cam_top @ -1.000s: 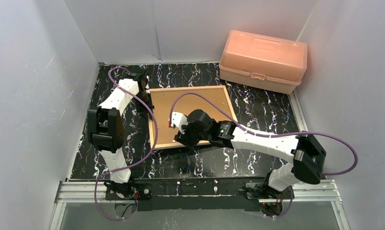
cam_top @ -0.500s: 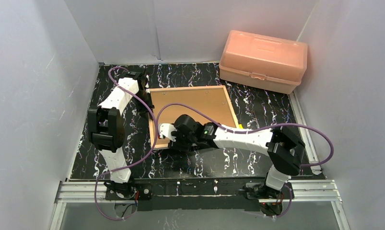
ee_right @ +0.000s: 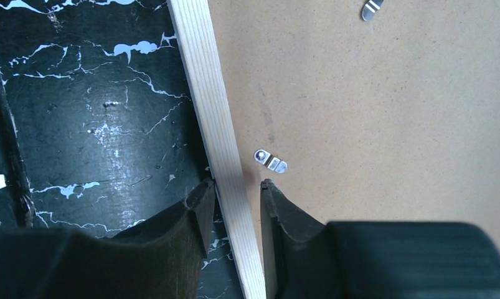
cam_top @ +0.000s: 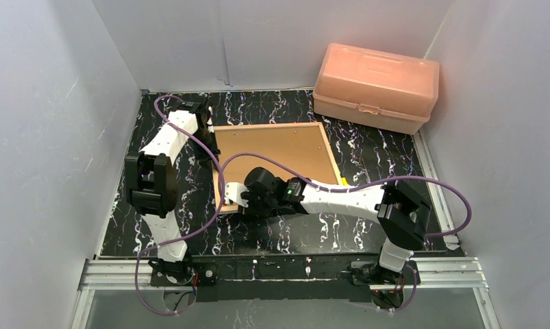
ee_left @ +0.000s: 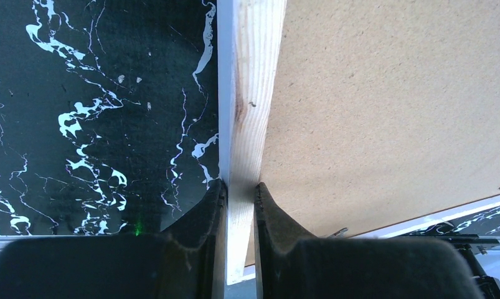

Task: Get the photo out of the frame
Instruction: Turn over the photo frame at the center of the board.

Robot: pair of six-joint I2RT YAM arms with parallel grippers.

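Note:
The frame (cam_top: 330, 149) lies face down on the black marbled table, its brown backing board (cam_top: 279, 154) facing up. The photo is hidden under the board. My left gripper (cam_top: 207, 145) is at the frame's left side, and in the left wrist view it (ee_left: 240, 187) is shut on the light wood edge (ee_left: 250, 81). My right gripper (cam_top: 225, 199) is at the near left corner. There it (ee_right: 238, 184) straddles the wood edge (ee_right: 216, 118), open, the left finger touching the wood and a narrow gap at the right finger. A small metal tab (ee_right: 271, 162) lies on the board just ahead.
A pink plastic box (cam_top: 376, 86) stands at the back right, close to the frame's far right corner. White walls close in the table on three sides. A second metal tab (ee_right: 372, 9) sits farther along the board.
My right arm has come down, and its jaws have narrowed around the wood edge. The left arm has not moved.

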